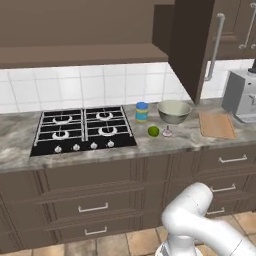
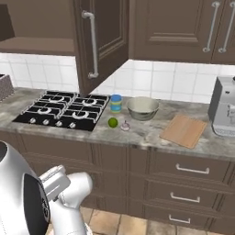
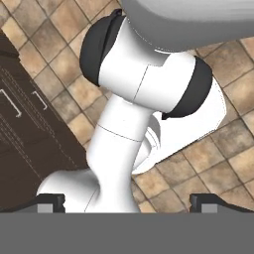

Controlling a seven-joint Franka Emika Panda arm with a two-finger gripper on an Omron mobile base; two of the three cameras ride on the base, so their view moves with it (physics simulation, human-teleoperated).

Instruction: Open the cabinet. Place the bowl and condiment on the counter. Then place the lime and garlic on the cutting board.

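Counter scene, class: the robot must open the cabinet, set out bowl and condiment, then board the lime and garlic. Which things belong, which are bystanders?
Job: cabinet, bowl, condiment, lime, garlic, cutting board, counter.
Bystanders: hob, coffee machine, drawers.

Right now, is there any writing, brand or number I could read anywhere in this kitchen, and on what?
None can be read.
Jar: a pale yellow label band, too small and blurred to show any words.
Grey machine at the counter's end: no readable brand.
Stove knobs: no visible markings.
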